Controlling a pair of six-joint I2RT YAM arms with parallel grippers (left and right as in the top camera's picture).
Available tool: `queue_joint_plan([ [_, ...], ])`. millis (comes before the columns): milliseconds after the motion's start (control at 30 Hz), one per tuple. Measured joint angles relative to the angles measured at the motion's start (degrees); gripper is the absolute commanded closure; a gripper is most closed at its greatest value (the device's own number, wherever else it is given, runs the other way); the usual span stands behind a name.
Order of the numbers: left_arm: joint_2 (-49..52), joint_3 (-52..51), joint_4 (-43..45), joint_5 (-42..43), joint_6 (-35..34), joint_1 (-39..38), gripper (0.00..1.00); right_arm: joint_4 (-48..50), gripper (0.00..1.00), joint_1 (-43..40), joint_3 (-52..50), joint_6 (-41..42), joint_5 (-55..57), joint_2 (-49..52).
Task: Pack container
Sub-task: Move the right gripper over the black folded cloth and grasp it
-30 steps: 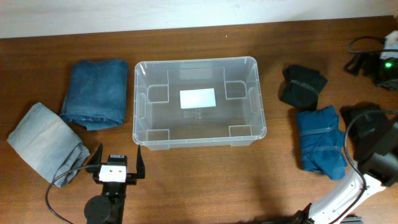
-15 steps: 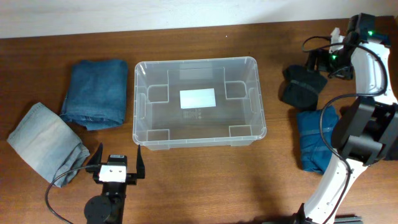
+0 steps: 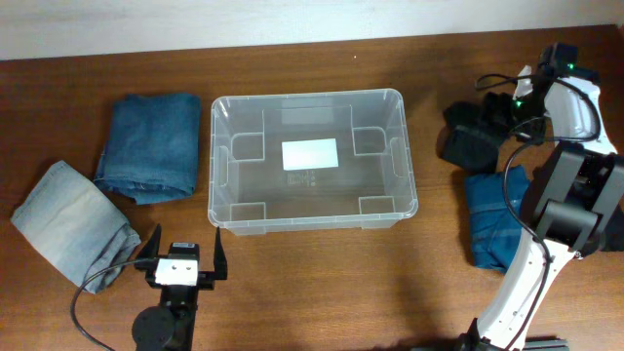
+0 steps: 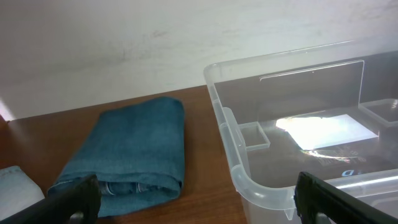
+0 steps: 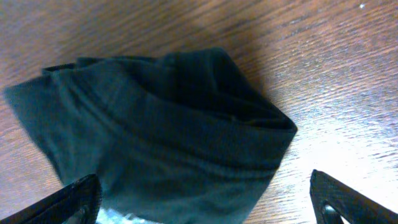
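We have the clear container [image 3: 307, 95] sitting in the middle of the wooden table [image 3: 322, 283], white label [image 3: 310, 154] on its floor; our left gripper [image 3: 186, 234] hangs just off its near-left corner, jaws spread wide; folded dark-blue jeans [image 3: 151, 146] lie left of the bin, a pale denim piece [image 3: 70, 222] in front of them; our right gripper [image 5: 205, 208] hovers over the black folded garment [image 3: 470, 136], jaws wide too; a blue folded garment [image 3: 499, 229] lies just beside the black one.

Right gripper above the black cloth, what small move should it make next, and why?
Probably lower the open right gripper straight onto the black cloth, ready to close: the bundle lies between its spread jaws, ungripped, and the container holds no clothes yet.
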Motion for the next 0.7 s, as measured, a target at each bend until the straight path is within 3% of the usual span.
queue_joint_plan([
  [133,0.00,0.00,0.00,-0.02,0.00,0.00,0.00,-0.04,0.12,0.00,0.00,0.28,-0.26,1.42],
  [433,0.02,0.00,0.00,0.00,0.00,0.00,0.01,-1.16,0.64,0.07,0.00,0.96,-2.47,2.03],
  [700,0.02,0.00,0.00,0.00,0.00,0.00,0.01,-2.58,0.79,0.00,0.39,1.07,-2.75,1.79],
])
